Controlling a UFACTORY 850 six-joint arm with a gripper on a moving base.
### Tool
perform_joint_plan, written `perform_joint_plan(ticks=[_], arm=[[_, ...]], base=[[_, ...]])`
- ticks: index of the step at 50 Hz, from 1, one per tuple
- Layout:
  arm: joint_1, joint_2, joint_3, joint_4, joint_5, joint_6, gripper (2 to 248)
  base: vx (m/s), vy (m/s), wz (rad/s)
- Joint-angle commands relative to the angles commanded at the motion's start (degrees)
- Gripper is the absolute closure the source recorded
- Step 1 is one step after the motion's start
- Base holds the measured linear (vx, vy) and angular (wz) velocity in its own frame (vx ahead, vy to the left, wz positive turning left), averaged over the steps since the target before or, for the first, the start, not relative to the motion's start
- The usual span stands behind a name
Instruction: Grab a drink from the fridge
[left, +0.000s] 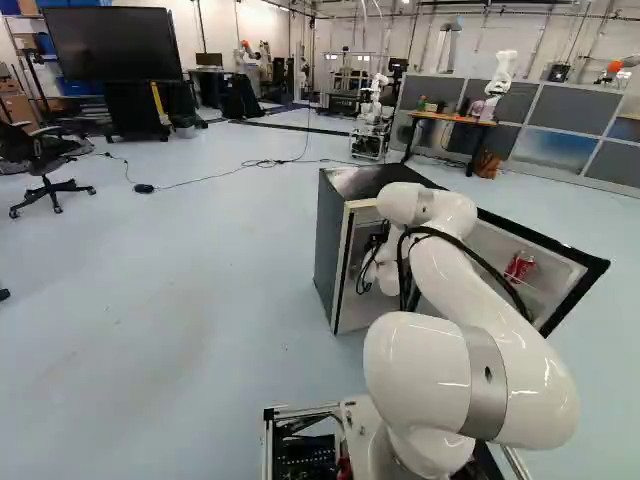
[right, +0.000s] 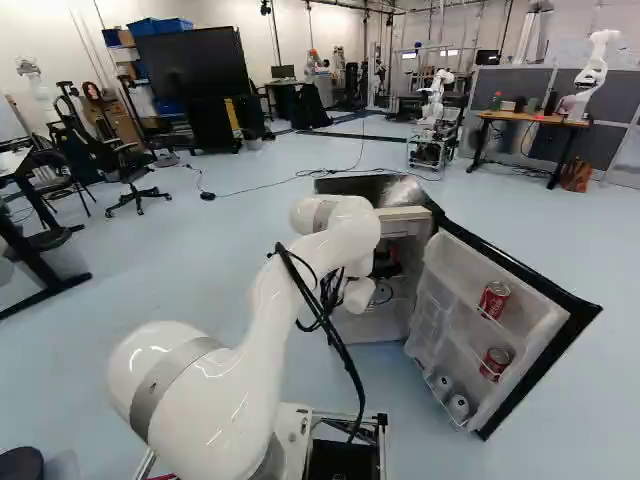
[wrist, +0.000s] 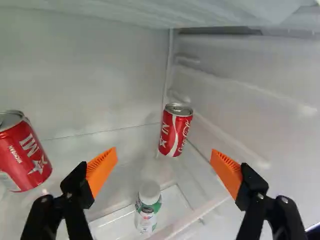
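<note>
"Red can (wrist: 175, 131): where does it stand relative to the gripper (right: 384, 265)?"

"Upright inside the fridge (left: 331, 240), in a far corner. Wrist view puts it ahead of the gap between the orange pads (wrist: 102, 167), apart from both."

"Condition of the gripper (wrist: 164, 165)?"

"Fingers spread wide."

"Other stock?"

"Second can (wrist: 25, 152), beside the gripper, outside one finger. White-capped bottle (wrist: 148, 207), ahead of the gripper and below the first can. Door (right: 450, 320) open, lower right of the right base view, with two door cans (right: 494, 300) on separate shelves."
</note>
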Motion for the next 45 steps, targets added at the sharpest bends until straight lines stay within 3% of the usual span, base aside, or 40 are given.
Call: perform_joint_plan(ticks=[23, 45], arm=[[-0.74, -1.65, -3.12, 0.00, -3.19, 0.00, 3], [-1.35, -1.01, -4.16, 0.00, -3.47, 0.00, 3]], base=[[0.000, 0.000, 0.000], [0.000, 0.000, 0.000]])
